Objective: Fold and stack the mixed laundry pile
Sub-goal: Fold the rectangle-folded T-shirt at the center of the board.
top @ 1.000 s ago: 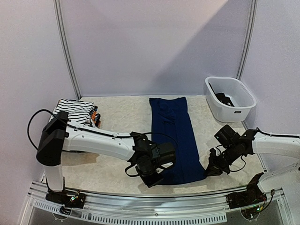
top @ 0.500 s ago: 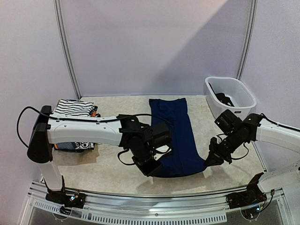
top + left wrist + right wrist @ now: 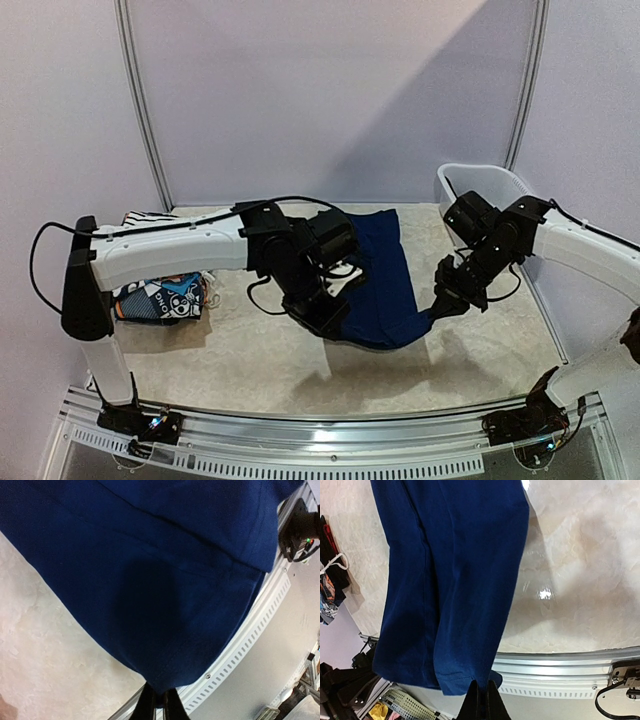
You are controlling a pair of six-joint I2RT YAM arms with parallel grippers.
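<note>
Navy garment (image 3: 385, 285) no longer lies flat on the desk (image 3: 250, 360) as it did a second ago. Its near end is now raised, with the left end effector (image 3: 325, 322) and right end effector (image 3: 440, 300) each pinched tight on a hem corner, carrying it toward 12 o'clock. The half-fold looks underway, and the folded stack (image 3: 160, 295) sits at 9 o'clock.
</note>
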